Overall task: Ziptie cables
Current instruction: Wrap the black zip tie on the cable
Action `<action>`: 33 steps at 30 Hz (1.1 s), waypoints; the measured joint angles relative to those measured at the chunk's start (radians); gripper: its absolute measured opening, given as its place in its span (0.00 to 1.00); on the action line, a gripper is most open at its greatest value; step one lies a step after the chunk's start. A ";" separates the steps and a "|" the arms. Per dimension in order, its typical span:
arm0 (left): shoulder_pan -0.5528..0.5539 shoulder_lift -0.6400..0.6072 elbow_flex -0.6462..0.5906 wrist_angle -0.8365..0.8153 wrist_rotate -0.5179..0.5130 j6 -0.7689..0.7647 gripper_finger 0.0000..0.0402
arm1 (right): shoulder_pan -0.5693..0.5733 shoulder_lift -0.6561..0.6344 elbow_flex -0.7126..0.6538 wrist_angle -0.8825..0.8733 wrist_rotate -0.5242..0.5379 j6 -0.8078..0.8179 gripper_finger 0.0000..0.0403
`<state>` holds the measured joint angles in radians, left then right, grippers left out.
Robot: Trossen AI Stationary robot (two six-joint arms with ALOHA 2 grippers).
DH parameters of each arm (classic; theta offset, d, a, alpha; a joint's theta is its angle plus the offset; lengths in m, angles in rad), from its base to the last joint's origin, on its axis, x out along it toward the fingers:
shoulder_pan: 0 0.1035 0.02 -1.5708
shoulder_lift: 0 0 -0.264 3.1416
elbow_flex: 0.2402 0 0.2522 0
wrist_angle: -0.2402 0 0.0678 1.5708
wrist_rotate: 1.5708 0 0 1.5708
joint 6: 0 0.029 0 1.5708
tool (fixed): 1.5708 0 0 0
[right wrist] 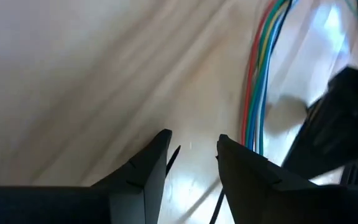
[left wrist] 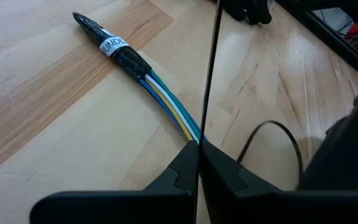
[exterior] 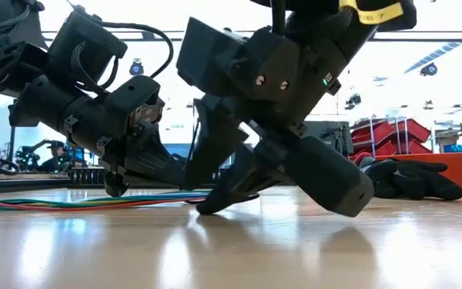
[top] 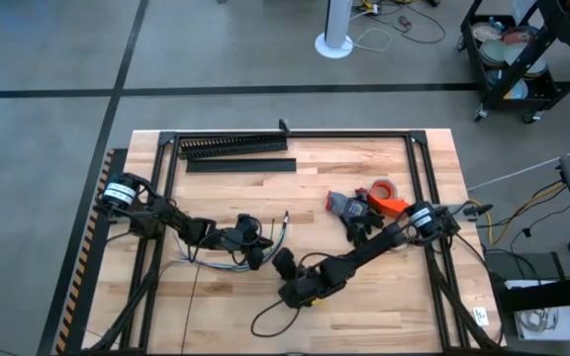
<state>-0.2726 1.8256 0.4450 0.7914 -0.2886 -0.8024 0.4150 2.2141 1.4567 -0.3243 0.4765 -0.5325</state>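
Left arm: reaches low from the left edge of the pale wooden table [top: 364, 297] toward its centre. Its tool, the left tool [top: 255, 247], has its two dark fingers [left wrist: 182, 171] pressed together on a thin straight black ziptie [left wrist: 211, 74], which runs up between them in the left wrist view. The bundle of thin coloured cables [left wrist: 169, 106] lies flat on the table just beside these fingers, its dark wrapped end bearing a white label. From above, the cables trail from the left tool back toward the left arm's base.

Right arm: stretches from the right edge down and across toward the centre, wrist tilted steeply, as the low view shows. The right tool [right wrist: 191, 149] has its fingers apart, tips near the table, the cables just beside one tip.

High view: a long black comb-toothed plastic duct [top: 234, 146] near the far edge; black gloves [top: 364, 227] and an orange tape roll [top: 384, 190] right of centre.
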 joint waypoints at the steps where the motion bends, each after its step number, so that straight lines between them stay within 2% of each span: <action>1: 0.000 0.000 0.000 0.000 0.000 0.000 0.00 | -0.002 -0.004 0.000 -0.017 0.001 0.017 0.31; 8: -0.001 0.000 0.000 0.000 0.000 0.000 0.00 | -0.003 -0.038 -0.001 -0.189 0.011 0.173 0.33; 12: -0.001 0.000 0.000 0.000 0.000 0.000 0.00 | 0.006 -0.040 -0.002 -0.222 0.024 0.210 0.32; 20: -0.001 0.000 0.000 0.000 0.000 0.000 0.00 | 0.064 -0.033 -0.008 -0.193 0.200 0.133 0.28; 28: -0.002 0.000 0.000 -0.001 0.001 0.005 0.00 | 0.088 -0.039 -0.049 -0.253 0.231 0.344 0.32; 33: -0.002 0.000 0.000 -0.001 0.003 0.008 0.00 | 0.099 -0.048 -0.053 -0.303 0.351 0.470 0.35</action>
<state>-0.2741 1.8256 0.4450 0.7902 -0.2855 -0.7944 0.5141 2.1665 1.4036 -0.6272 0.8272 -0.0620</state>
